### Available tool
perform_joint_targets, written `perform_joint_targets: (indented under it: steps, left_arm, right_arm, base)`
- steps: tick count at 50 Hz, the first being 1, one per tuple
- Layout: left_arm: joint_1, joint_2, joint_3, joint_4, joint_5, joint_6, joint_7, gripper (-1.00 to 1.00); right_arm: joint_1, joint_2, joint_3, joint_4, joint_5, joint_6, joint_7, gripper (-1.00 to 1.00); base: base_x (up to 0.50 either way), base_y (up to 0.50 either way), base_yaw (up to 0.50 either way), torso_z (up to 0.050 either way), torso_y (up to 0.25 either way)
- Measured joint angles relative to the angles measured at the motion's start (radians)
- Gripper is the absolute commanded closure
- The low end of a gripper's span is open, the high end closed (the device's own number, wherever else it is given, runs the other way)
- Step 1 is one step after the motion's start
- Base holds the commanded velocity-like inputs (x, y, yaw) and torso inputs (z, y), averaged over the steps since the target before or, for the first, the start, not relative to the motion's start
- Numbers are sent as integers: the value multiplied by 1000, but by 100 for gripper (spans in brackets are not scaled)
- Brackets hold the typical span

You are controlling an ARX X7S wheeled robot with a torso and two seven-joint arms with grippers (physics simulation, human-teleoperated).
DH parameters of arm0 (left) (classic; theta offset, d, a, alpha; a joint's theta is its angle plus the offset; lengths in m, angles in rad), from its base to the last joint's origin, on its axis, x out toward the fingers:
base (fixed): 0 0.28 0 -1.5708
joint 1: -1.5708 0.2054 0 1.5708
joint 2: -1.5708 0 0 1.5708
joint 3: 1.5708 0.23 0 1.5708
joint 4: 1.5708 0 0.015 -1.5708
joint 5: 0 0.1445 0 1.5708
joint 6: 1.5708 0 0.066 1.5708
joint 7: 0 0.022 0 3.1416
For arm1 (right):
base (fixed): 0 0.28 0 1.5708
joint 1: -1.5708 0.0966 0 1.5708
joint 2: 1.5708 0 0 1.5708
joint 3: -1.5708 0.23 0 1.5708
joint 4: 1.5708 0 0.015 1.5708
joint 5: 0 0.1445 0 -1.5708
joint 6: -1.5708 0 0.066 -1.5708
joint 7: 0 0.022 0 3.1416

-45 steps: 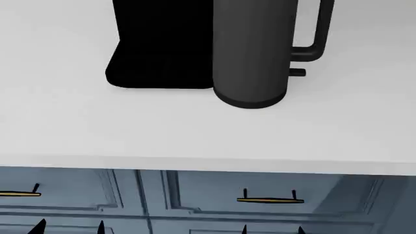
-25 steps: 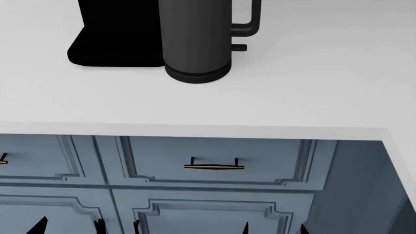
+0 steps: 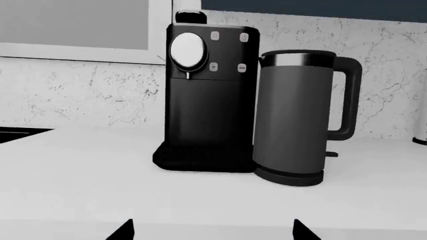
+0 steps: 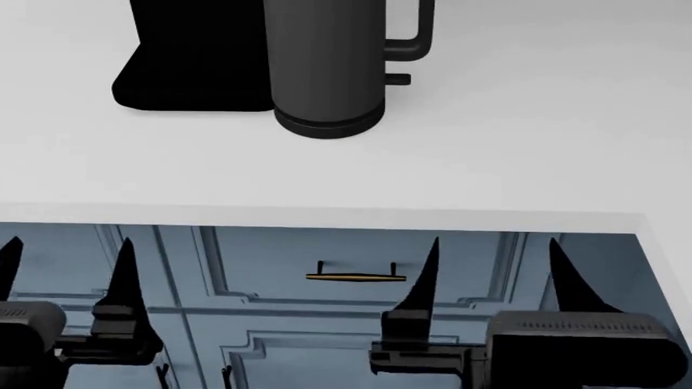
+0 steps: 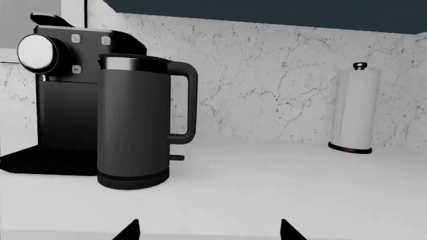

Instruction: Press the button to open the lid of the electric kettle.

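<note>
The electric kettle [image 4: 324, 65] is a tall dark grey cylinder with a black loop handle, standing on the white counter [image 4: 454, 162]. It also shows in the left wrist view [image 3: 290, 120] and the right wrist view [image 5: 133, 125]. Its lid [image 3: 297, 54] lies flat and shut. The button on the handle's top cannot be made out. My left gripper [image 4: 67, 243] and right gripper [image 4: 493, 241] are open and empty. They are below the counter's front edge, in front of the blue drawers, well short of the kettle. Their fingertips show in the wrist views [image 3: 212, 225] [image 5: 208, 225].
A boxy black appliance [image 4: 194, 57] stands against the kettle's left side. A paper towel roll [image 5: 353, 110] stands far to the right by the marble wall. A brass drawer handle [image 4: 355, 277] is below the counter. The counter turns a corner at the right [image 4: 647, 217].
The head view first shifted, so the kettle moved up and left in it. Since then both open grippers have risen into view in front of the drawers.
</note>
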Motion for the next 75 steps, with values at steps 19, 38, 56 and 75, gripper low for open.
perform_joint_targets:
  steps: [19, 38, 56, 75]
  left_arm:
    - [-259, -33, -9, 74, -29, -279, -62, -100]
    - [-449, -52, -36, -58, -19, -354, -124, -100]
    - [-513, -77, -215, -130, -65, -360, -174, -100]
    - [-539, -116, -323, -122, -93, -397, -207, -100]
  right_arm:
    - [391, 55, -4, -117, 25, 475, 6, -100]
    - [665, 102, -60, 80, 14, 644, 12, -100]
    - [801, 113, -48, 204, 5, 673, 32, -100]
    - [901, 142, -94, 301, -9, 699, 39, -100]
  base:
    - [0, 0, 0, 17, 0]
    - [0, 0, 0, 50, 0]
    - [0, 0, 0, 50, 0]
    - [0, 0, 0, 50, 0]
